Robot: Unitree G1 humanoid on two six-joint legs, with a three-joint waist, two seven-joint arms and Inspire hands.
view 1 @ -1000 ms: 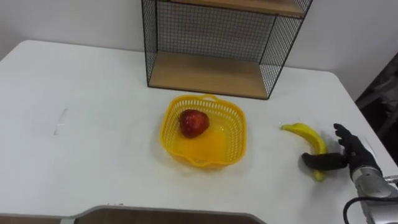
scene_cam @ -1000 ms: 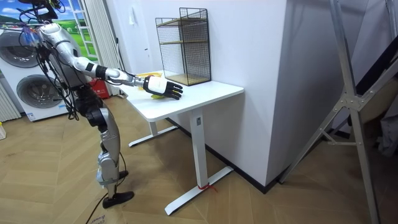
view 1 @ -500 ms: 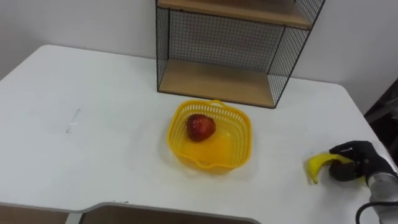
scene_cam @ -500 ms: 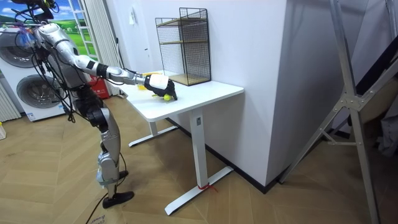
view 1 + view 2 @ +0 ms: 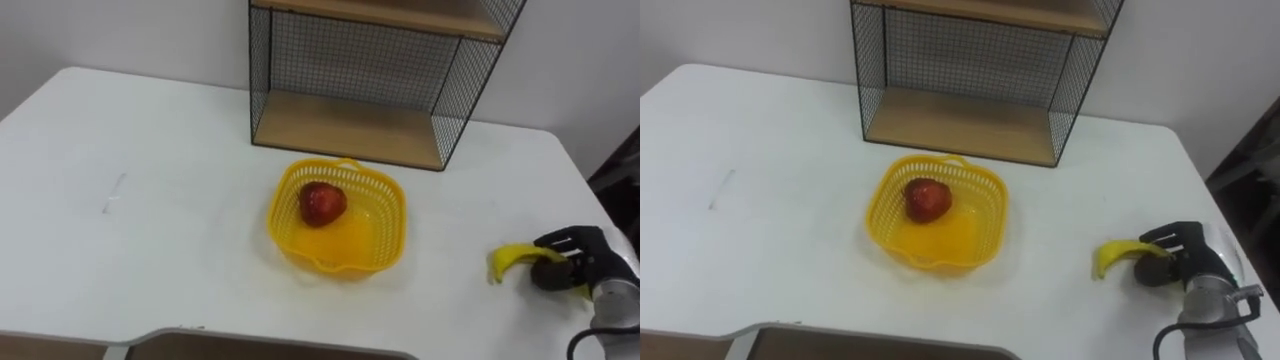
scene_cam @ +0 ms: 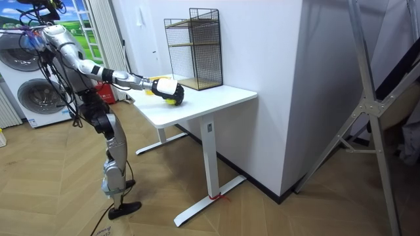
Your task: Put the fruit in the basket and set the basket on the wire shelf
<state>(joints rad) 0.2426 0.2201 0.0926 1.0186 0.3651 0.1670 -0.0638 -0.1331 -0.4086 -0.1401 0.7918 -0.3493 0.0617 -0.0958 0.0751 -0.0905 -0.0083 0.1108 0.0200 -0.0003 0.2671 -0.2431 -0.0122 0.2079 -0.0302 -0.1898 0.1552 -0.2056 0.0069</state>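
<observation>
A yellow plastic basket [image 5: 385, 245] sits mid-table with a red apple [image 5: 322, 202] inside it. At the table's right side my right hand [image 5: 570, 265] has its dark fingers curled round a yellow banana [image 5: 511, 261], whose free end sticks out to the left just above the tabletop. The wire shelf [image 5: 368, 75] with wooden boards stands at the back of the table, behind the basket. In the room view I stand at the table's near corner, right arm stretched out over it, right hand [image 6: 169, 91] holding the banana [image 6: 171, 101].
The white table [image 5: 150, 230] has bare surface to the left of the basket. Its right edge [image 5: 600, 215] runs close beside my right hand. A dark panel shows beyond that edge. In the room view washing machines [image 6: 33, 98] stand behind me.
My right hand went from open over the banana to curled round it. The banana has turned and shifted toward the right front. The head camera shifted slightly.
</observation>
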